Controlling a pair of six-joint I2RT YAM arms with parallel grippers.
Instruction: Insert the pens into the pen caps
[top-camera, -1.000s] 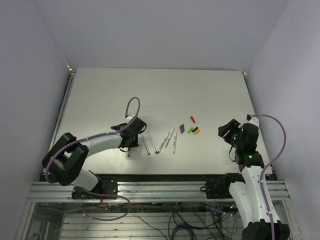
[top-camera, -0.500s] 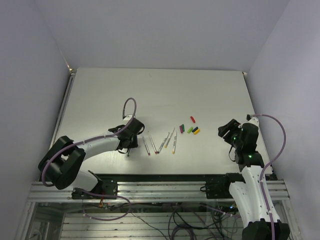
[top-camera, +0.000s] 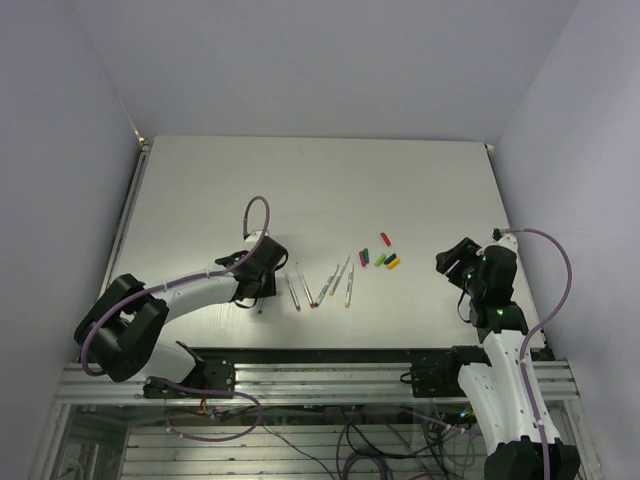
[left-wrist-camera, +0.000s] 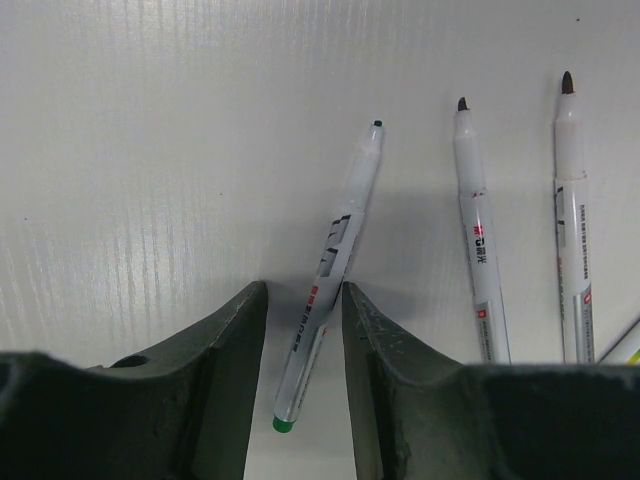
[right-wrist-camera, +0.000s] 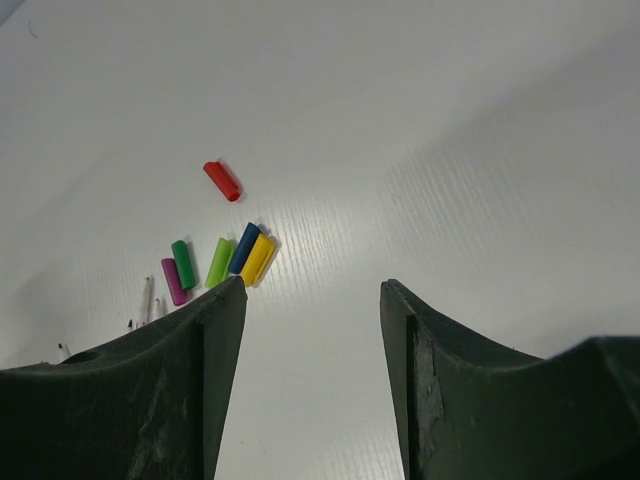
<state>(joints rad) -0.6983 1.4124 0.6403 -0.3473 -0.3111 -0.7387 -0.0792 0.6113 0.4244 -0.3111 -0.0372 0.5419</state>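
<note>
A green-ended pen (left-wrist-camera: 325, 290) lies tilted on the white table between the fingers of my left gripper (left-wrist-camera: 303, 287). The jaws stand open around it; the right finger (left-wrist-camera: 380, 360) is against the barrel and the left finger is apart from it. From above, the left gripper (top-camera: 260, 298) is low over the left end of the row of pens (top-camera: 305, 288). Several more pens (left-wrist-camera: 475, 240) lie to its right. Several pen caps (right-wrist-camera: 244, 247) lie in a cluster, with a red cap (right-wrist-camera: 221, 181) apart behind them. My right gripper (right-wrist-camera: 314, 285) hangs open and empty, right of the caps.
The pens and the caps (top-camera: 385, 260) lie near the table's front middle. The right arm (top-camera: 480, 280) stands by the right edge. A metal rail (top-camera: 320, 375) runs along the near edge. Walls close in the table at the back and both sides.
My left gripper's jaws have spread a little and the left arm has shifted slightly left and lower. The green-ended pen stays on the table. The right arm has not moved.
</note>
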